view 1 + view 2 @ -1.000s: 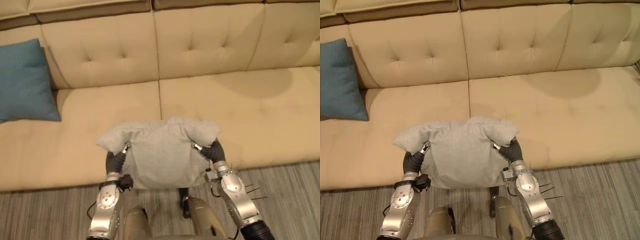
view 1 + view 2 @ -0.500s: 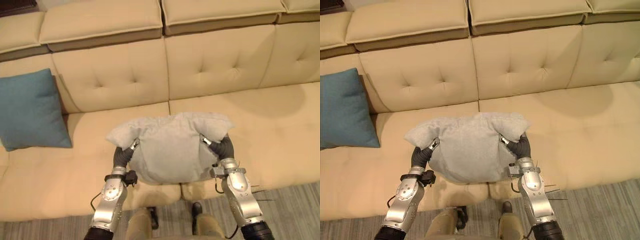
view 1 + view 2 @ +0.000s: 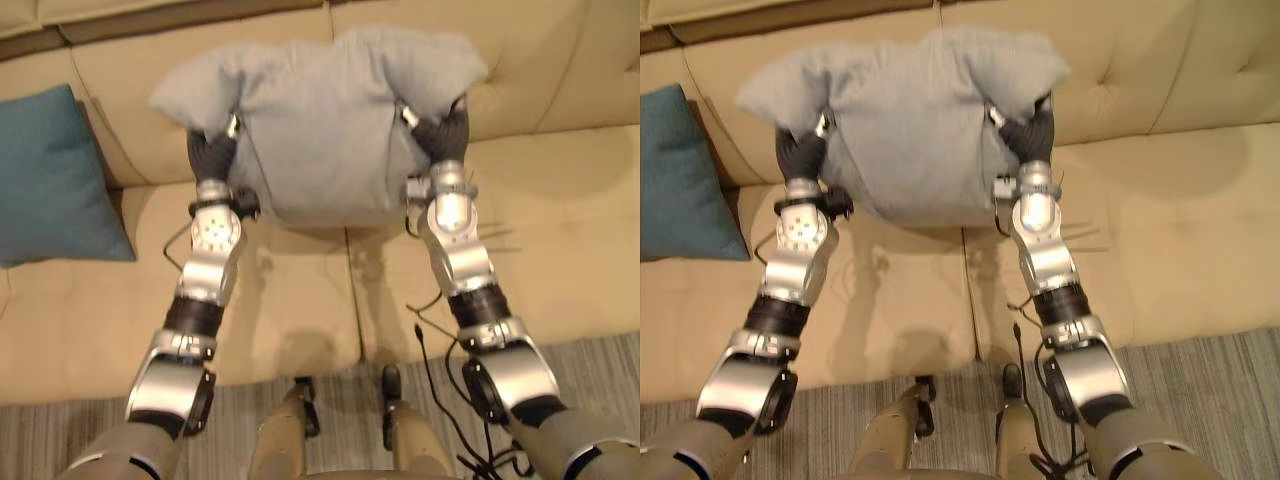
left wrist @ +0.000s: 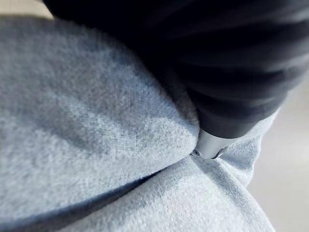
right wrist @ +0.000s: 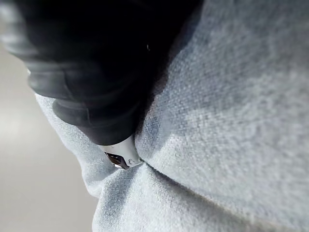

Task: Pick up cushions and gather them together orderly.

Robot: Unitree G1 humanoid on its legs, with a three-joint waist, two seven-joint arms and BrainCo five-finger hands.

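Note:
A light grey cushion [image 3: 320,120] hangs in the air in front of the sofa's backrest, held up between my two hands. My left hand [image 3: 212,155] presses into its left side and my right hand [image 3: 440,135] into its right side, each sunk in under a drooping corner. In the left wrist view the grey cloth [image 4: 96,121] folds against the dark hand cover [image 4: 231,72]. The right wrist view shows the same, cloth [image 5: 231,121] against cover [image 5: 96,72]. A blue cushion [image 3: 50,180] leans on the backrest at the far left.
The beige sofa seat [image 3: 560,240] stretches across below the held cushion, with a tufted backrest [image 3: 560,60] behind it. A striped grey rug [image 3: 600,370] lies in front of the sofa.
Both arms have stretched forward and lifted the grey cushion from over the seat's front edge up to the backrest. The camera has shifted too.

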